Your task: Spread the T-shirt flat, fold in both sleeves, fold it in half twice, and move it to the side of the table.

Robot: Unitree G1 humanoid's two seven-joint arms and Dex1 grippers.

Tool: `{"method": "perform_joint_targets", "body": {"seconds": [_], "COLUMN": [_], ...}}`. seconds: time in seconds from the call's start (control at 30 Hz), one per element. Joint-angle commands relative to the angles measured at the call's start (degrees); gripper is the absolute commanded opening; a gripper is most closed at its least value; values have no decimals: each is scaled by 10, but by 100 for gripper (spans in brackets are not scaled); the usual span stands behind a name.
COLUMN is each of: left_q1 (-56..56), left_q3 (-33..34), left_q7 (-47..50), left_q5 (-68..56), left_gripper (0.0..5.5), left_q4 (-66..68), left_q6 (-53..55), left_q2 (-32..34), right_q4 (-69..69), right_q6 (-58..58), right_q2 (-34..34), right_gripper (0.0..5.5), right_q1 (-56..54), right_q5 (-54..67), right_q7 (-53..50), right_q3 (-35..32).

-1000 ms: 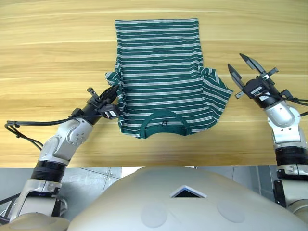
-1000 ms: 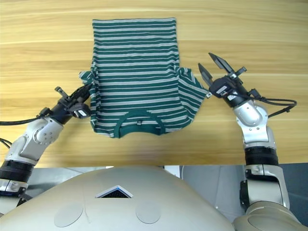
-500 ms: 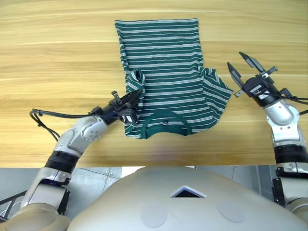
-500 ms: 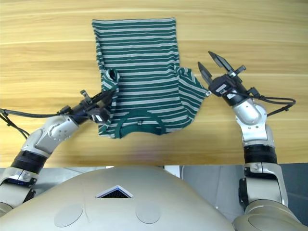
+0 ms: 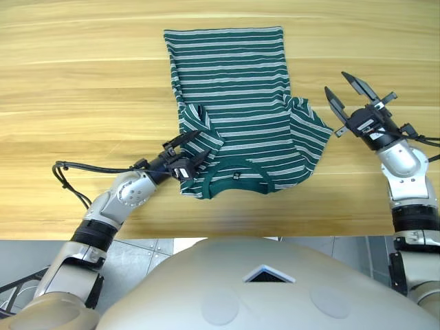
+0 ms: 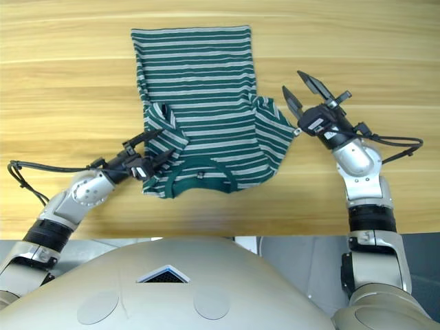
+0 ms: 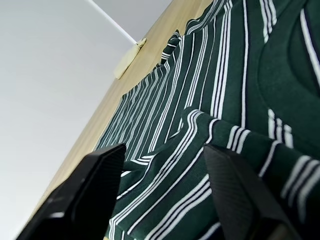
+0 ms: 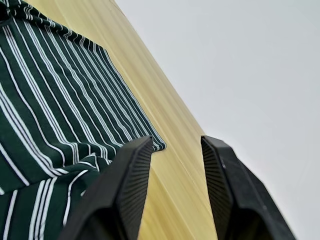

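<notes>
Shows the green striped T-shirt (image 5: 234,89) lying in the middle of the wooden table (image 5: 82,82), collar near the robot. Puts the left gripper (image 5: 199,143) over the folded-in left sleeve (image 5: 201,122), jaws apart. Keeps the right gripper (image 5: 335,81) just beside the right sleeve (image 5: 309,130), jaws part open.

**Layout of the work surface.** The T-shirt (image 5: 234,82) lies on the table (image 5: 82,82), with its hem at 12 o'clock toward the far edge and its collar (image 5: 236,175) at 6 o'clock toward the near edge. The left sleeve (image 5: 199,127) lies folded on top of the body, at 8 o'clock from the shirt's centre. The right sleeve (image 5: 309,130) projects onto the table at 4 o'clock. The left gripper (image 5: 196,146) sits over the 7 o'clock corner, with its fingers over the folded sleeve. The right gripper (image 5: 337,82) stands at 3 o'clock over the table, near the right sleeve.
</notes>
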Motion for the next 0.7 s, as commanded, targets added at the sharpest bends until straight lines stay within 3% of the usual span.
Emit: {"method": "perform_joint_targets", "body": {"seconds": [0.03, 0.17, 0.37, 0.57, 0.7], "left_q1": [40, 34, 38, 39, 38], "left_q3": [13, 58, 85, 83, 88], "left_q7": [-7, 24, 24, 17, 25], "left_q5": [24, 7, -31, -27, -21], "left_gripper": [287, 287, 287, 287, 287], "left_q4": [13, -32, -95, -118, -117], "left_q6": [20, 7, -6, -19, -19], "left_q2": [32, 28, 8, -4, -19], "right_q4": [-10, -61, -199, -181, -101], "right_q6": [16, 55, 109, 147, 162], "right_q2": [-61, -124, -107, -73, -62], "right_gripper": [178, 178, 178, 178, 178], "right_q1": [39, 149, 310, 236, 147], "right_q5": [-76, -181, -227, -262, -291], "right_q7": [-12, -31, -31, -12, -56], "right_q3": [-23, -53, -71, 19, 48]}}
